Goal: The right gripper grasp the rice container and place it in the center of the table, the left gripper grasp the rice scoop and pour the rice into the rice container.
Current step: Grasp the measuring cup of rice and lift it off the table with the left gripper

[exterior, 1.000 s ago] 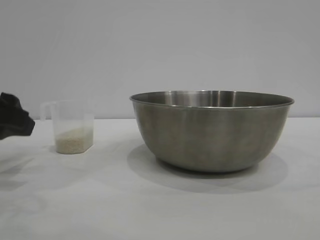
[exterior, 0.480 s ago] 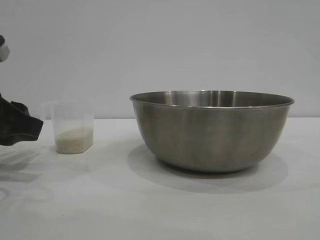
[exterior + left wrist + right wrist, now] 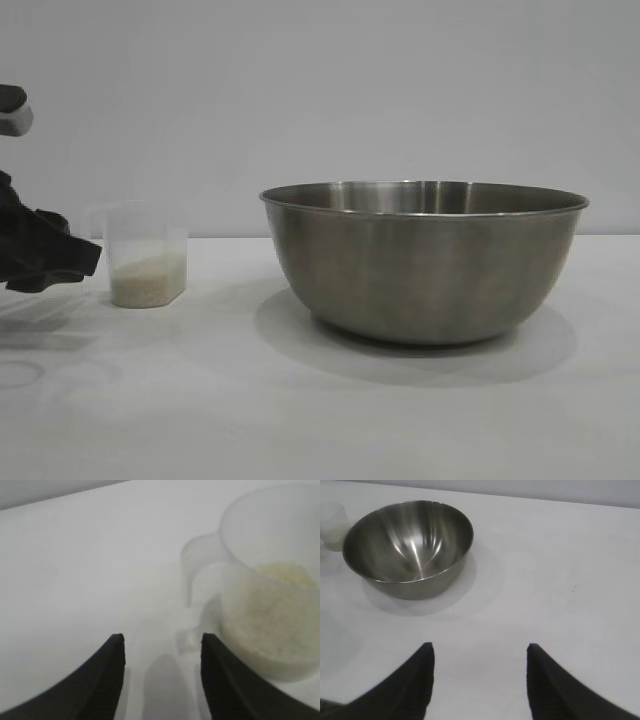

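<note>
No writing anywhere. The scoop (image 3: 147, 254) stands upright on the table (image 3: 300, 400) with rice (image 3: 148, 280) in its bottom, left of the empty bowl (image 3: 423, 260). Left gripper (image 3: 160, 650) sits just beside the scoop's handle, jaws apart, holding nothing. Right gripper (image 3: 480, 652) hangs open, well back from the bowl.

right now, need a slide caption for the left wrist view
Open left gripper nearing the handle of the rice scoop, which stands upright on the table holding rice.
</note>
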Available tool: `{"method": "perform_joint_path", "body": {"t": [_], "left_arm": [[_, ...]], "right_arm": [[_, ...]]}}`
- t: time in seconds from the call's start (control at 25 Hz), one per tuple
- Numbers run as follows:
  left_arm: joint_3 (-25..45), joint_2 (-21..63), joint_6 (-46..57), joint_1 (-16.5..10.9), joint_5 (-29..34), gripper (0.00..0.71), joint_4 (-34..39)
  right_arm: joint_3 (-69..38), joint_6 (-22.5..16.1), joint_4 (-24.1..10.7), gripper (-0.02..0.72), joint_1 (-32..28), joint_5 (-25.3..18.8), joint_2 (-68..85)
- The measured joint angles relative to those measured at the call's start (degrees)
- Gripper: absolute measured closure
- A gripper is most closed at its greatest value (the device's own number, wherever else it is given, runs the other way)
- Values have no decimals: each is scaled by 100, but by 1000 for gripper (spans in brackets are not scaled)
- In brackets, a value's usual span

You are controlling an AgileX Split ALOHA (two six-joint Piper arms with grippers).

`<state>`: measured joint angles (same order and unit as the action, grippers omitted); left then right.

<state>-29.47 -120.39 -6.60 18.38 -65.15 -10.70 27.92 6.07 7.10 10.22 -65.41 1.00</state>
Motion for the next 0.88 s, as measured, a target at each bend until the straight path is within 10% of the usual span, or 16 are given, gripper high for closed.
{"method": "perform_joint_path", "body": {"t": [0.88], "left_arm": [[-579,-306,4,0,-9,366,-21]], "right_arm": [[0,0,0,316,0,0,0]]}}
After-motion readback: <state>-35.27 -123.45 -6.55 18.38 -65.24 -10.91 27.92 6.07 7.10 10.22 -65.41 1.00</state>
